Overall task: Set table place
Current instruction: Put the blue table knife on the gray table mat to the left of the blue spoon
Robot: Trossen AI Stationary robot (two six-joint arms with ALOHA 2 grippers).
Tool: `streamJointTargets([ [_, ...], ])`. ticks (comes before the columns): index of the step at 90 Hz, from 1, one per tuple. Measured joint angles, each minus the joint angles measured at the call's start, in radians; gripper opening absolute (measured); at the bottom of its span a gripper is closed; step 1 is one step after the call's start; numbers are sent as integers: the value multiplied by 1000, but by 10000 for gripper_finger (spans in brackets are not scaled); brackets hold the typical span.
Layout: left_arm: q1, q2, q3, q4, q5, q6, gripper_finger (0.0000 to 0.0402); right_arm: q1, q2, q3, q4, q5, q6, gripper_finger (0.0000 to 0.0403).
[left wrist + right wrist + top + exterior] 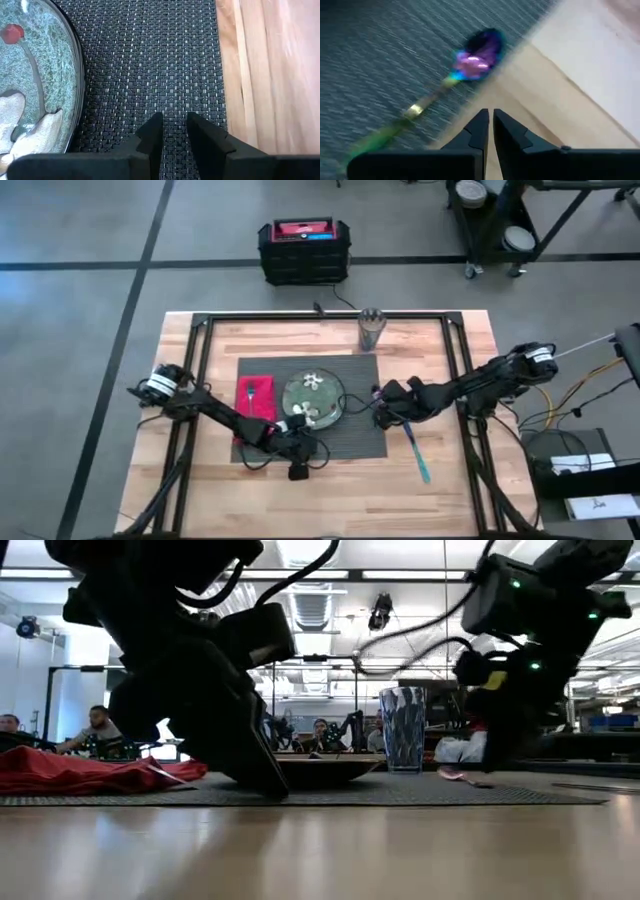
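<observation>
Wood table (320, 850) under grey placemat (420, 795).

I can't read any words or numbers here. The black box (304, 250) on the floor behind my table (440, 490) has a red and blue label on top, but its letters are too small for me to make out.
</observation>
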Motion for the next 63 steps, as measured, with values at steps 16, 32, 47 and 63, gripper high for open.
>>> streamJointTargets([
  [16, 0, -1, 0, -1, 1, 1, 77, -1, -22, 0, -33, -34, -7, 14],
  [32, 0, -1, -1, -1, 1, 5, 77, 17, -89, 0, -45, -161, -2, 14],
  [47, 0, -1, 7, -10, 1, 5, 77, 87, -208, 0, -159, -294, 106, 14],
  [63, -1, -2, 38, -15, 12, 7, 77, 269, -319, -5, -291, -322, 380, 14],
])
